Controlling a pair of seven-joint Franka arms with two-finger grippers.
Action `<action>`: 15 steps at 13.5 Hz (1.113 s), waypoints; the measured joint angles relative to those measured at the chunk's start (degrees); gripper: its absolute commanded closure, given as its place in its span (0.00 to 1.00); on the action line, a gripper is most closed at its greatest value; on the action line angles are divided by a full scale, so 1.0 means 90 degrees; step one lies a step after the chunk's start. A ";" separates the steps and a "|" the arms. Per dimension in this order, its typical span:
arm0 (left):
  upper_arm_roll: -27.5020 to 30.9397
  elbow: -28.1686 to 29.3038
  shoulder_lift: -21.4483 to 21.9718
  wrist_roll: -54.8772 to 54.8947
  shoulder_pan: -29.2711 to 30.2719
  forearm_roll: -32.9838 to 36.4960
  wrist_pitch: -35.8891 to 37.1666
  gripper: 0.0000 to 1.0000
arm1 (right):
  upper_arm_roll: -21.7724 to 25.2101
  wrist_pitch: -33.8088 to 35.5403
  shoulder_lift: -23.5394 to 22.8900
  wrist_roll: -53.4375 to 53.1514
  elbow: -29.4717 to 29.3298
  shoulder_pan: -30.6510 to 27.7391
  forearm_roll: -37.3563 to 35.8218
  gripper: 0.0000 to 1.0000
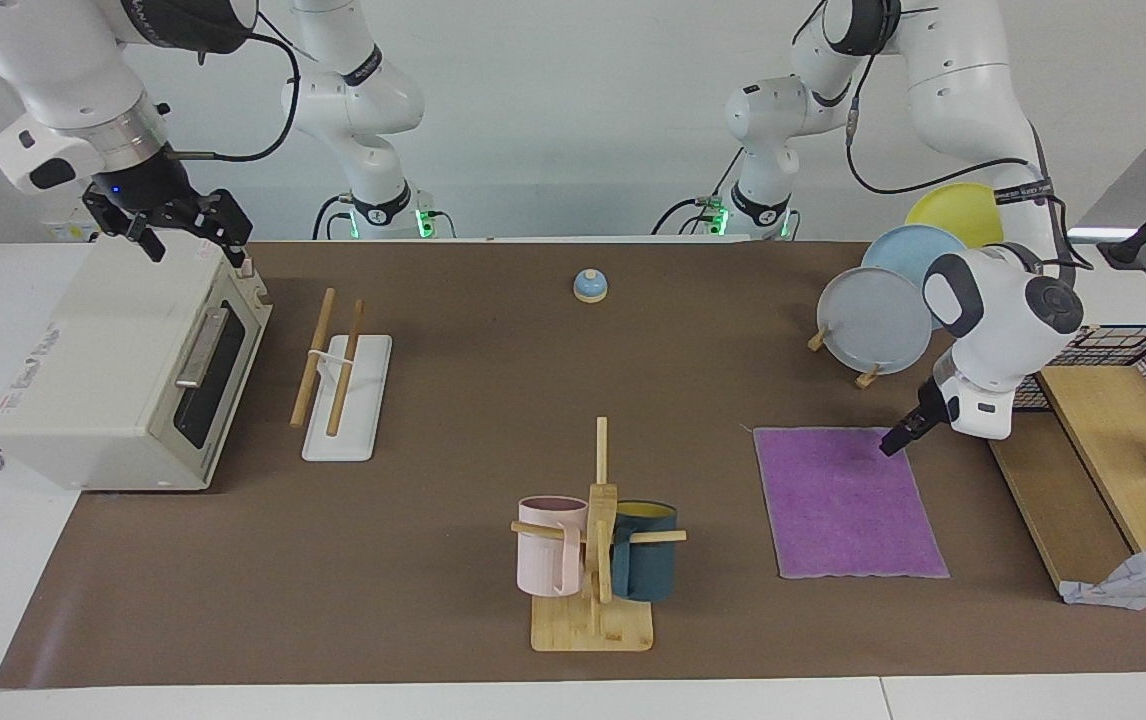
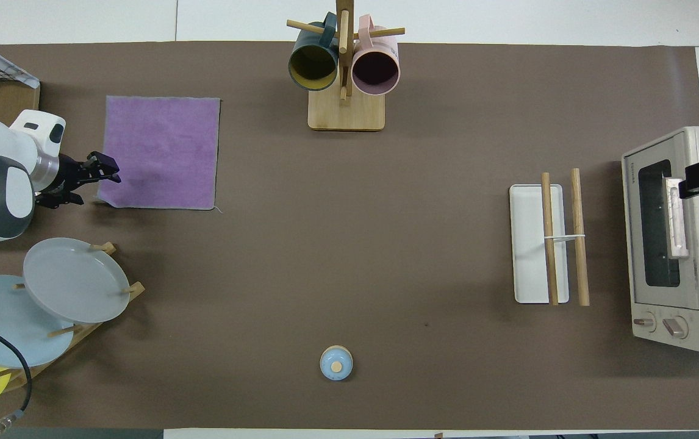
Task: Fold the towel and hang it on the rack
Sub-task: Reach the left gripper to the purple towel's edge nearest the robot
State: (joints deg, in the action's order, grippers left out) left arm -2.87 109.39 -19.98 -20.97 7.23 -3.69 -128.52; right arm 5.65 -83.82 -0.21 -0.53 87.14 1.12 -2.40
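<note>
The purple towel (image 1: 848,505) (image 2: 159,152) lies flat on the brown mat toward the left arm's end of the table. My left gripper (image 1: 895,443) (image 2: 110,172) is down at the towel's edge, by its corner nearest the robots, with its fingertips still wide apart and nothing lifted. The rack (image 1: 353,420) (image 2: 529,244), two wooden rods on a white base, stands toward the right arm's end beside the toaster oven. My right gripper (image 1: 189,232) waits open over the top of the oven.
A mug tree (image 1: 593,560) with a pink and a dark mug stands farther from the robots than the rack. A plate stand (image 1: 873,320) with plates is close to the left arm. Also here: toaster oven (image 1: 123,370), small blue bell (image 1: 590,286), wire basket on wooden shelf (image 1: 1123,370).
</note>
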 measured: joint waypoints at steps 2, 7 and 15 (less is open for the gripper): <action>-0.0001 0.0021 -0.0018 -0.0002 0.0000 -0.0133 -0.0051 0.40 | 0.0000 0.0000 0.0000 0.0000 0.0000 0.0000 0.0000 0.00; -0.0003 0.0241 -0.0033 -0.0016 0.0000 -0.0174 -0.0281 0.88 | 0.0000 0.0000 0.0000 0.0000 0.0000 0.0000 0.0000 0.00; -0.0034 0.0224 -0.0029 0.0182 -0.0027 -0.0173 -0.0286 1.00 | 0.0000 0.0000 0.0000 0.0000 0.0000 0.0000 0.0000 0.00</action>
State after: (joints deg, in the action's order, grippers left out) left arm -3.17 111.41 -20.24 -19.34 6.99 -5.25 -131.09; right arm 5.65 -83.82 -0.21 -0.53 87.14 1.12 -2.40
